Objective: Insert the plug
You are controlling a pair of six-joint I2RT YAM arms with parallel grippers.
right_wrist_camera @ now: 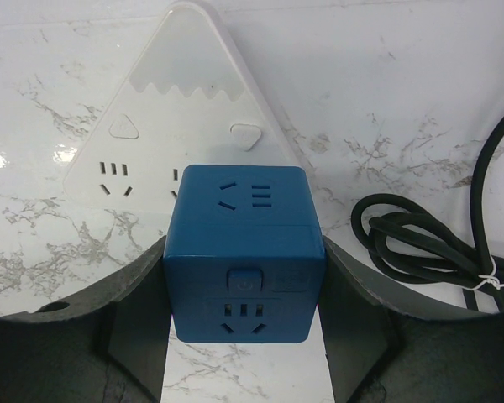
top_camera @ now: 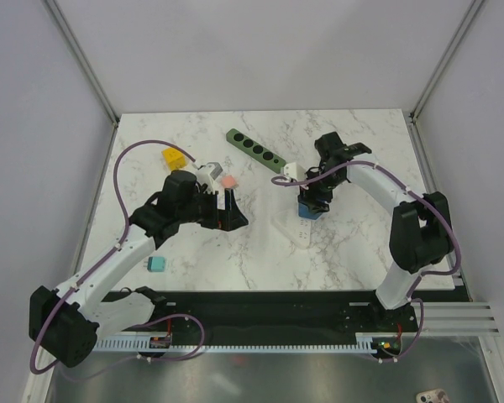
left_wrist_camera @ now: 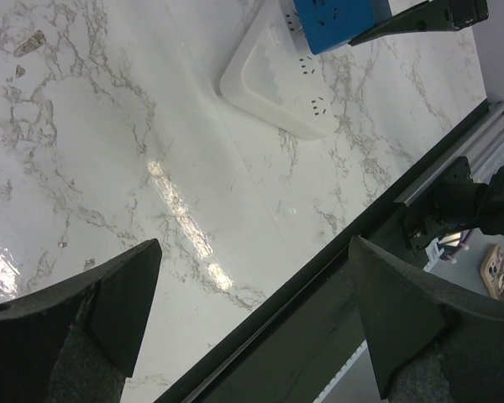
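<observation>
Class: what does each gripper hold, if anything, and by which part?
The right gripper clamps the blue cube adapter by its two opposite side faces. The left gripper is open, holding nothing.

Marble table (top_camera: 260, 252) w/ white pwr strip (right_wrist_camera: 143, 101)

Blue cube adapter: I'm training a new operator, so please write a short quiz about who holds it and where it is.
1. True or false: the left gripper holds something.
2. The right gripper grips: A yellow block, B blue cube adapter, C green power strip?
3. Fill in: the power strip under the adapter is coloured ____.
Key: 1 false; 2 B; 3 white.
</observation>
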